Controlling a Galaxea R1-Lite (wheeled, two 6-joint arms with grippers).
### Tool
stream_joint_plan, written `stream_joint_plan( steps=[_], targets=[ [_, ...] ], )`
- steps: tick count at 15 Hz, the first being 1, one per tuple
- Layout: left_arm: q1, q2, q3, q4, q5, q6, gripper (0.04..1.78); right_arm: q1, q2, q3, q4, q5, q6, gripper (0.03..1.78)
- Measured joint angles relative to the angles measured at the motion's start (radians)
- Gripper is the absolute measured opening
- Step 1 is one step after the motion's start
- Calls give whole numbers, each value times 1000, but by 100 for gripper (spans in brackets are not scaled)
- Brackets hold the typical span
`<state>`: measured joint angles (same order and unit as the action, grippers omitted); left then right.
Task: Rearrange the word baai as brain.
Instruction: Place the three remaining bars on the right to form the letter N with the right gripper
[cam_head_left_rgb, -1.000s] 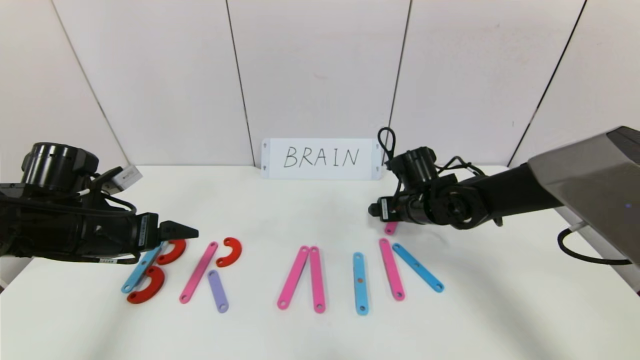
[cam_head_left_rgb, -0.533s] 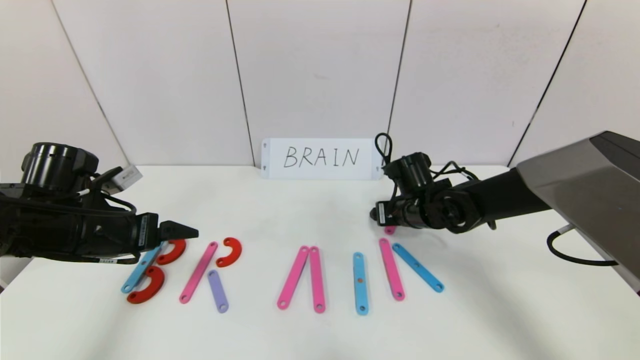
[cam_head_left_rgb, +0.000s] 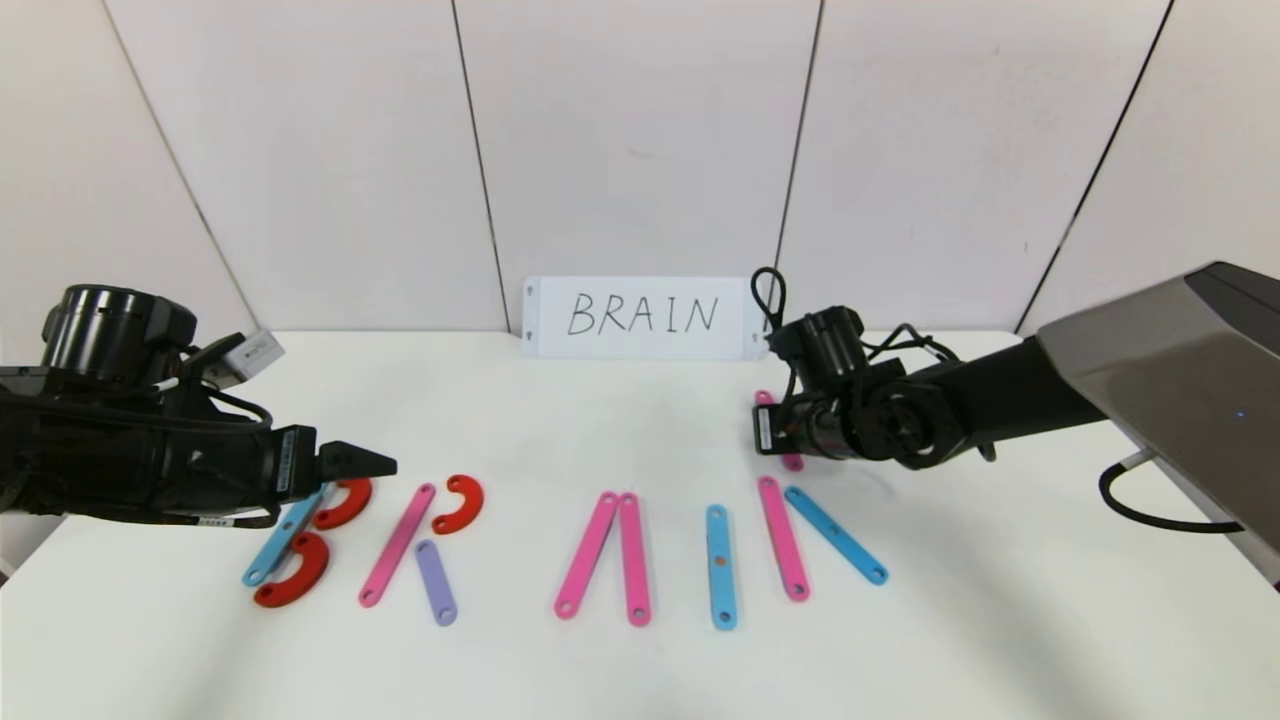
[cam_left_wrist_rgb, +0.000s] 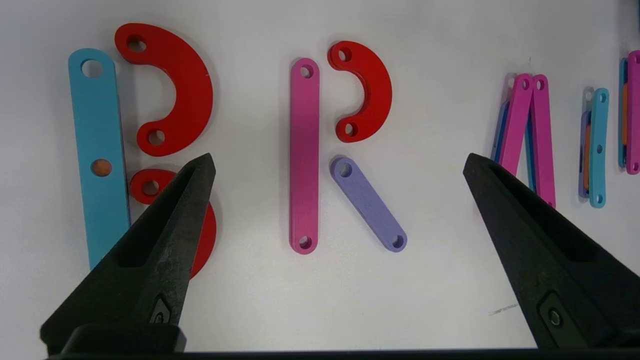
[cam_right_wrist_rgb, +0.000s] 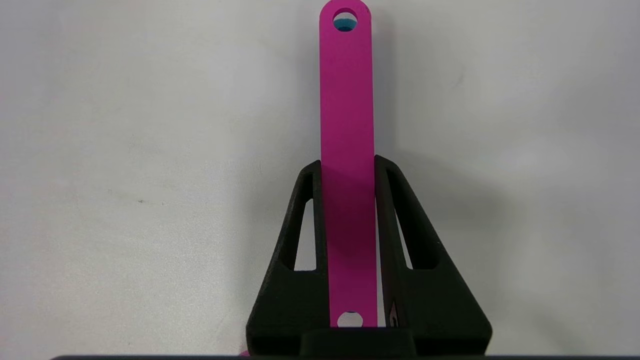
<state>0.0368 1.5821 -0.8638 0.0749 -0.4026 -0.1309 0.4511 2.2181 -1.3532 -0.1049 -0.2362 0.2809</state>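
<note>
Flat plastic letters lie in a row on the white table (cam_head_left_rgb: 640, 680). A blue bar (cam_head_left_rgb: 283, 540) with two red curves (cam_head_left_rgb: 345, 503) makes a B. A pink bar (cam_head_left_rgb: 398, 545), a red curve (cam_head_left_rgb: 460, 503) and a purple bar (cam_head_left_rgb: 436, 582) make an R. Two pink bars (cam_head_left_rgb: 586, 555) lean together, then come a blue bar (cam_head_left_rgb: 721, 567), a pink bar (cam_head_left_rgb: 782, 538) and a slanted blue bar (cam_head_left_rgb: 836, 535). My right gripper (cam_head_left_rgb: 775, 430) (cam_right_wrist_rgb: 347, 165) is shut on another pink bar (cam_right_wrist_rgb: 347, 100) behind those last two. My left gripper (cam_head_left_rgb: 380, 465) (cam_left_wrist_rgb: 339, 160) hovers open over the R.
A white card (cam_head_left_rgb: 640, 318) with handwritten BRAIN stands against the back wall. A black cable (cam_head_left_rgb: 1150, 500) loops at the right table edge.
The right gripper has shut on the pink bar, whose far end now shows beyond the wrist. The left arm has not moved.
</note>
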Motion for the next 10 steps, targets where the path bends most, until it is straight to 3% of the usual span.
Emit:
stream_joint_plan(
  steps=[10],
  targets=[
    [0, -5, 4, 0, 0, 0, 174, -24, -146, 144, -6, 10, -1, 30]
  ],
)
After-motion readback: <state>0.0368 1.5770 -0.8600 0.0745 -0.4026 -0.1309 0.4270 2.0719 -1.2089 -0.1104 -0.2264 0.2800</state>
